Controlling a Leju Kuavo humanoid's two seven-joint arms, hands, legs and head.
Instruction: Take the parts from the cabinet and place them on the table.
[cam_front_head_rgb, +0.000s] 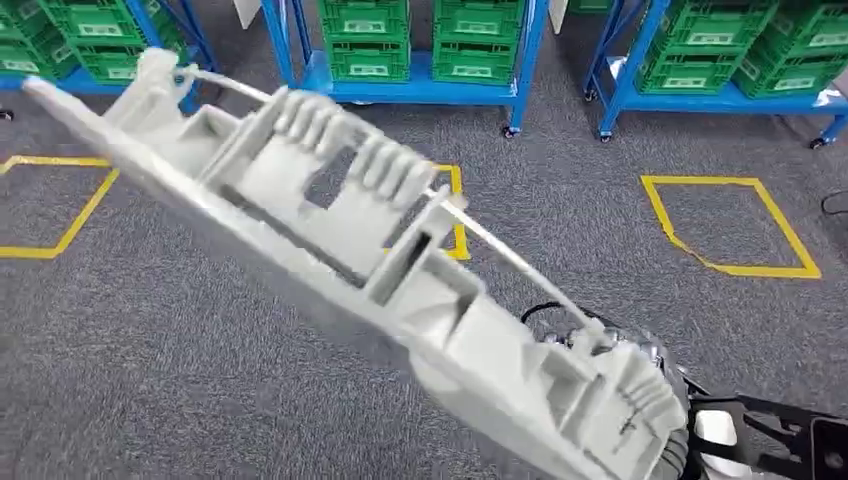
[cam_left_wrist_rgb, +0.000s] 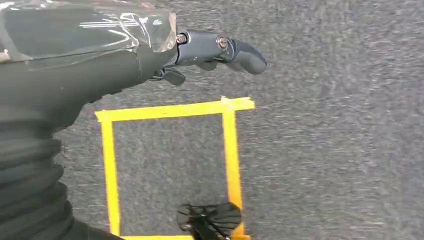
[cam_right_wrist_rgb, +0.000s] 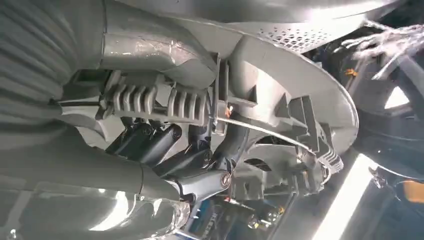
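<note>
Grey carpet (cam_front_head_rgb: 180, 380) marked with yellow tape squares (cam_front_head_rgb: 730, 225) is seen stretching toward blue racks (cam_front_head_rgb: 420, 85) stacked with green crates (cam_front_head_rgb: 365, 40). Across the head view, a long grey moulded plastic part (cam_front_head_rgb: 340, 250) is held up off the floor, tilted, its near end gripped by the right robot hand (cam_right_wrist_rgb: 180, 160), whose dark fingers (cam_right_wrist_rgb: 150, 142) are wrapped through the part's ribbed frame. The left robot hand (cam_left_wrist_rgb: 210, 52) is shown above the carpet with its fingers partly curled, nothing held, beside a taped square (cam_left_wrist_rgb: 170, 165).
</note>
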